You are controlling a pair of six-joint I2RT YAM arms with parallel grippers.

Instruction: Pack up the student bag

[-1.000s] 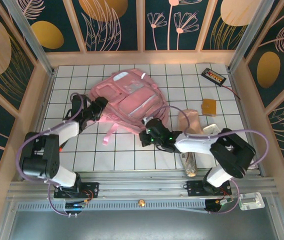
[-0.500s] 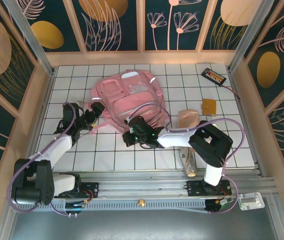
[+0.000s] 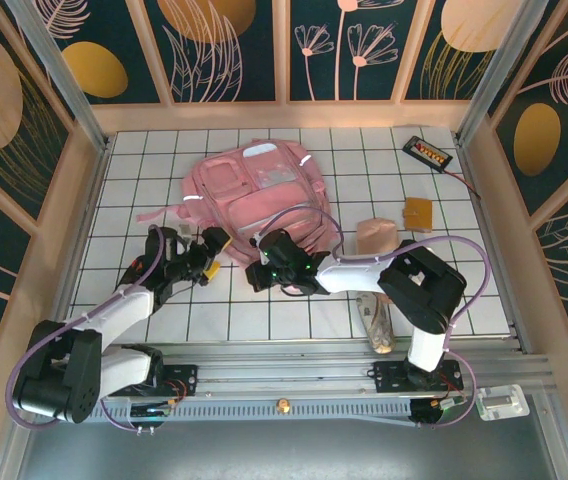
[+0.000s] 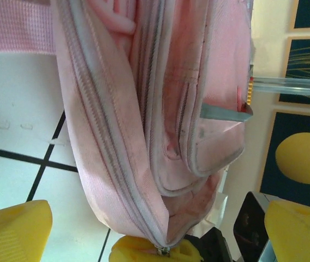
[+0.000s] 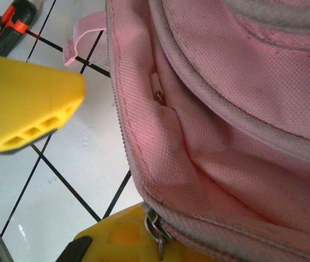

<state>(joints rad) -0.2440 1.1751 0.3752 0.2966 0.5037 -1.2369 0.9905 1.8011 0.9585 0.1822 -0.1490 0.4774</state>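
Against the near-left corner of the student bag (image 3: 259,195), the left gripper (image 3: 213,256) has its yellow fingers (image 4: 14,232) spread wide, with the bag's zippered edge hanging loose between them. Just right of it, the right gripper (image 3: 257,268) meets the bag's near edge; how far it is open cannot be told. The pink bag lies flat on a white tiled table (image 3: 294,310).

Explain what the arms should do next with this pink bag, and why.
Probably close the left gripper on the zipper pull lying against the right gripper's lower finger: the left fingers are open at the edge of the student bag, and the zipper looks shut.
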